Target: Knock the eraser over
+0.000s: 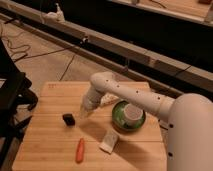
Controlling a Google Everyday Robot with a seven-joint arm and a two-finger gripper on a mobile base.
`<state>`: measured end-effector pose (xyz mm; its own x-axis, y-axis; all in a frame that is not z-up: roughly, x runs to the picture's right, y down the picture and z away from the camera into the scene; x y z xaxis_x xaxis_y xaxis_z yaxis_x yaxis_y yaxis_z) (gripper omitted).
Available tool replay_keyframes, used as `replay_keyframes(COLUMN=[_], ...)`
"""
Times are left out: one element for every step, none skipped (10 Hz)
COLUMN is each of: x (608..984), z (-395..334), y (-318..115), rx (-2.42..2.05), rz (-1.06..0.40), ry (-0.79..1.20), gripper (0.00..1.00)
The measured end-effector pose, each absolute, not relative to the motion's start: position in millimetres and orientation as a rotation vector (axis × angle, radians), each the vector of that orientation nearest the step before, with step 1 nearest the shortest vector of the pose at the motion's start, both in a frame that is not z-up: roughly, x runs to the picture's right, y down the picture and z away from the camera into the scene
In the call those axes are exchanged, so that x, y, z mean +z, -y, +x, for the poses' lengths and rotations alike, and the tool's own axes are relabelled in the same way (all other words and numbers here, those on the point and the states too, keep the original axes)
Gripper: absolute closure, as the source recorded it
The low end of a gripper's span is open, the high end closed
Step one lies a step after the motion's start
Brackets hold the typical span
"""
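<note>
Gripper (85, 111) hangs low over the wooden table (50, 145), just to the right of the eraser (68, 119) and a little farther back; how its claw stands, and whether anything is in it, I cannot tell. It does not appear to touch the block. The white arm (130, 95) reaches in from the right side of the scene, bending down at the elbow near the far middle of the table.

Left of the table's centre sits the eraser, a small dark block that looks to be resting upright and undisturbed, with bare wood all around it. An orange carrot (80, 150) lies nearer the front edge, to the right of and nearer than the eraser, well apart from it. A white packet (109, 141) lies flat to the right of the carrot, and a green bowl (120, 116) with a white cup (134, 115) inside it stands farther right, beside the arm.

Judging by this layout, the approach is the step in hand, and the knock itself is not yet done. The next move calls for a short sideways sweep leftward and slightly nearer, low enough to catch the block's upper part so it tips rather than slides. Coming in too low may simply push it along the wood.
</note>
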<state>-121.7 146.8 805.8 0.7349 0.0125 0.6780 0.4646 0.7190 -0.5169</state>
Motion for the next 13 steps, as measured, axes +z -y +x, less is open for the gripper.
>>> replay_keyframes(x=[807,808,809,810,811,811,811,809,806,803,800,797,797], z=[-126,-131,-137,-142,-148,-157,-165,-176,-189,-198,-210,-221,-224], y=[-146,-146,-147,-148,-150,-154,-157,-163,-167,-169,-172,-174,-175], rx=[-0.277,-0.28,-0.284,-0.289,-0.293,-0.301,-0.31,-0.331,-0.354,-0.374,-0.401,-0.432,-0.438], rz=[-0.732,-0.729,-0.728,-0.729,-0.732,-0.739,-0.744,-0.756,-0.764,-0.768,-0.772,-0.779,-0.781], ry=[0.726,0.743,0.758,0.772,0.789,0.811,0.826,0.847,0.87,0.886,0.902,0.915,0.918], gripper=[1.0,1.0,1.0,1.0,1.0,1.0,1.0,1.0,1.0,1.0,1.0,1.0,1.0])
